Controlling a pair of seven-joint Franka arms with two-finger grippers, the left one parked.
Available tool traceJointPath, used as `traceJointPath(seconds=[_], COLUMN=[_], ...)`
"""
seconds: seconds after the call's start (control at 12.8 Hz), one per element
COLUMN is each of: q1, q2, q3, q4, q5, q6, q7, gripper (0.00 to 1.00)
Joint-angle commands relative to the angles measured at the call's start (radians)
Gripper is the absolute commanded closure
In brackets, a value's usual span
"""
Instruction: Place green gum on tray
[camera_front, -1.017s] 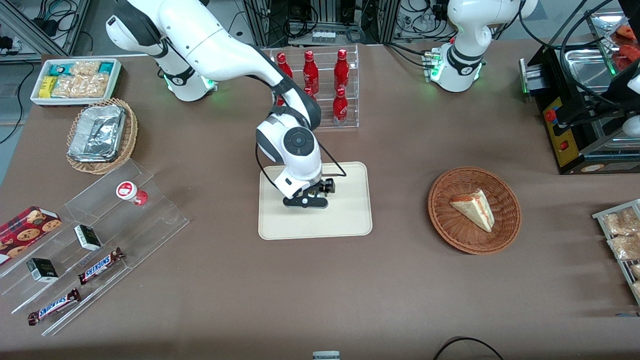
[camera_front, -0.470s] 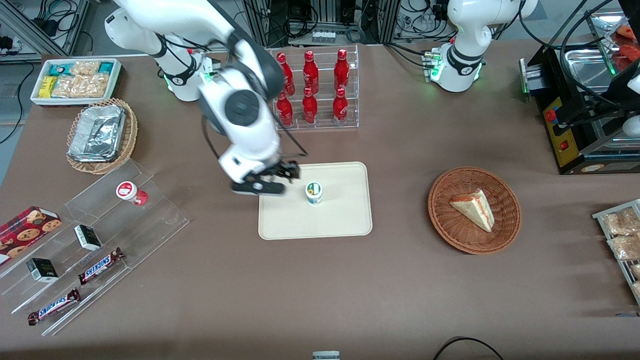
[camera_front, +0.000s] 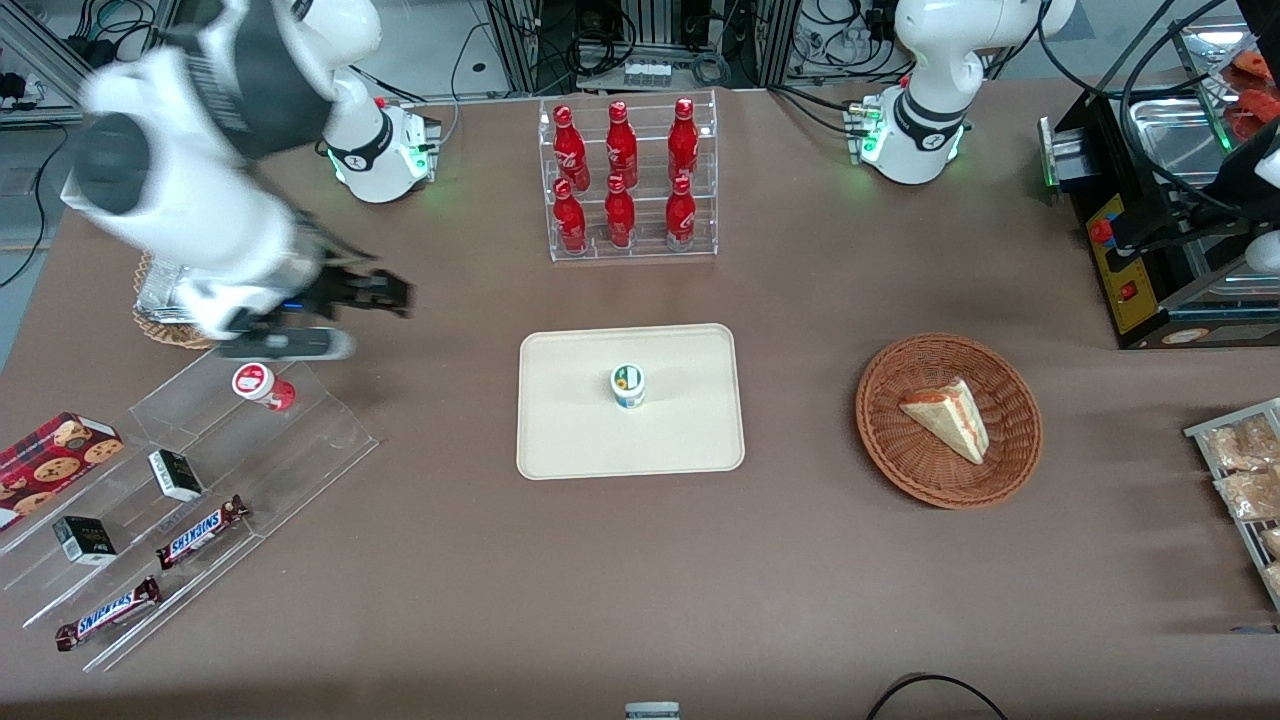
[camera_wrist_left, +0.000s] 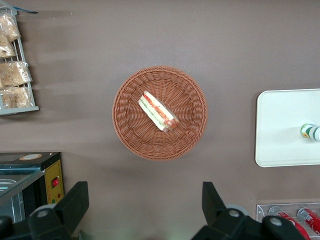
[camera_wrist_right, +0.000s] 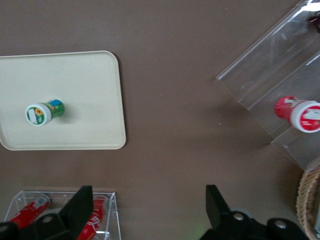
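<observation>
The green gum (camera_front: 628, 386), a small white bottle with a green-and-white lid, stands upright near the middle of the beige tray (camera_front: 690, 440). It also shows in the right wrist view (camera_wrist_right: 42, 113) on the tray (camera_wrist_right: 85, 75), and in the left wrist view (camera_wrist_left: 310, 131). My gripper (camera_front: 335, 318) is open and empty. It hangs high above the bare table, well away from the tray toward the working arm's end, near the clear stepped stand. In the right wrist view the gripper (camera_wrist_right: 147, 212) shows its jaws spread wide with only table between them.
A red bottle (camera_front: 262, 385) with a red-and-white lid stands on the clear stepped stand (camera_front: 300, 440) with candy bars and small boxes. A rack of red bottles (camera_front: 625, 180) stands farther from the camera than the tray. A wicker basket (camera_front: 880, 440) holds a sandwich.
The gripper let go of the green gum on the tray, rose, and swung fast away toward the working arm's end. The gum stays standing on the tray.
</observation>
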Motion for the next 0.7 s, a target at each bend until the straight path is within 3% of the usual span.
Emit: traceJointPath(seconds=[0.0, 0.23, 0.63], q1=[-0.121, -0.202, -0.206], q2=[-0.020, -0.026, -0.032], q3=[0.005, -0.020, -0.101], q4=[0.040, 0.054, 0.054], q5=[0.013, 0.000, -0.020], q6=[-0.091, -0.145, -0.164], q7=[-0.108, -0.113, -0.175], gripper=[0.00, 0.00, 0.00])
